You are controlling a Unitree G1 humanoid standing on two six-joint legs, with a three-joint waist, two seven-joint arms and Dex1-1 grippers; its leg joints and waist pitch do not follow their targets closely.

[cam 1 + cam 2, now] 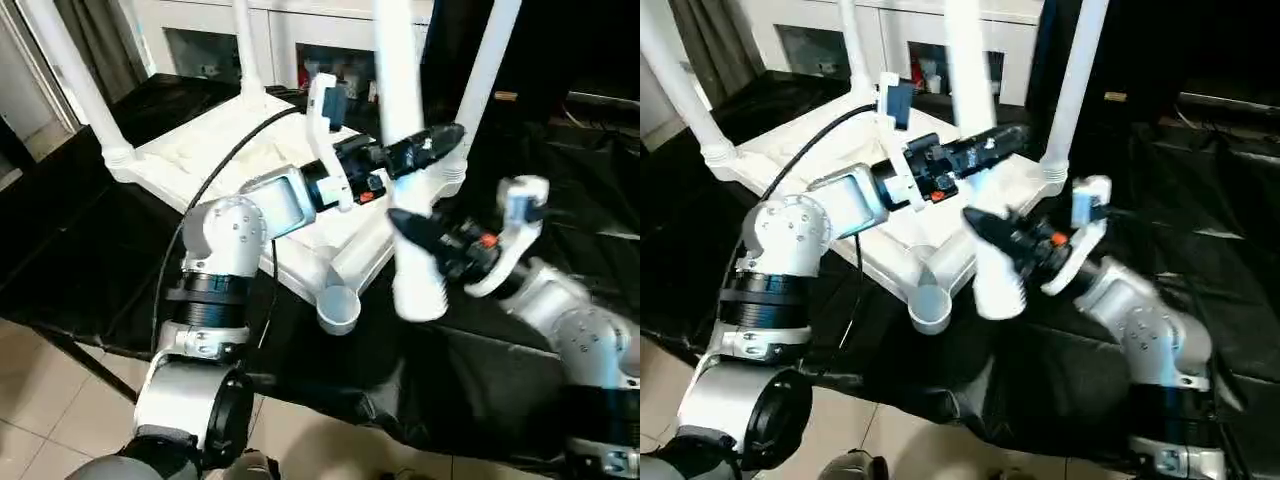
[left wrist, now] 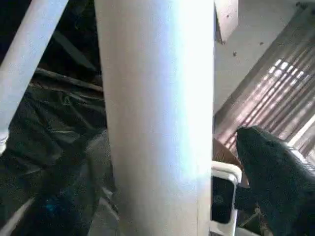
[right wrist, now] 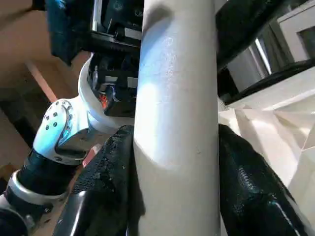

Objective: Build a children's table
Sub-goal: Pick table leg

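Here, upside down on a black cloth-covered work surface (image 1: 500,380): white plastic rectangular tabletop (image 1: 215,150) w/ raised rim and ribbed underside facing up, near corner pointing toward the robot. Already standing upright in three corner sockets: long tapered white tube legs, i.e. far-left leg (image 1: 75,80), far-middle leg (image 1: 243,45) and right-hand leg (image 1: 487,80). Still empty: round socket at the near corner (image 1: 338,310), open cup plainly visible. Just right of that socket, held roughly upright above the cloth: fourth white tube leg (image 1: 410,190), thick lower end (image 1: 998,290) hanging beside the tabletop edge, not in the socket, top running out of frame. Reaching across the tabletop from the left: silver left forearm, w/ left gripper (image 1: 440,140) up at the leg's mid-height, black fingers spread apart; in the left wrist view one dark finger (image 2: 275,172) stands off to the side of the tube w/ a gap between, other finger not seen there, so no grip readable on that side. Lower on the same leg, coming in from the right: right gripper (image 3: 172,172), black fingers (image 3: 106,182) clamped on the tube from both sides, pads pressed to its surface. Behind the tabletop: white cabinet w/ glass doors (image 1: 200,45). Underneath, at near left: pale tiled floor (image 1: 40,400).
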